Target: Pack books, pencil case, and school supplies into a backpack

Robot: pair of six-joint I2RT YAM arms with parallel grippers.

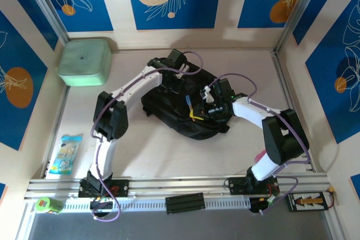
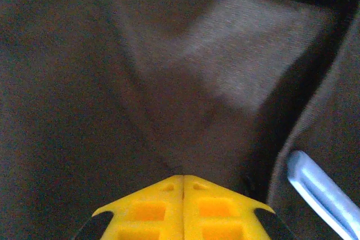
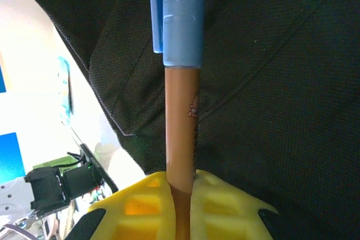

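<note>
The black backpack (image 1: 163, 108) lies in the middle of the table. My left gripper (image 1: 171, 78) is at its far edge, its yellow fingers (image 2: 152, 209) pressed together with a fold of the dark fabric (image 2: 84, 82) pinched at their tips. My right gripper (image 1: 198, 111) hovers over the bag's middle, shut on a pen (image 3: 181, 122) with a brown barrel and a blue cap (image 3: 183, 15), which points away over the backpack cloth (image 3: 281, 82). The pen's blue cap (image 2: 320, 192) also pokes into the left wrist view at the lower right. The books are hidden.
A mint-green square box (image 1: 84, 60) stands at the back left. A light-blue printed pouch (image 1: 66, 153) lies near the left wall. A small green item (image 1: 49, 204) sits on the front rail, and something pink (image 1: 260, 155) peeks from behind the right arm.
</note>
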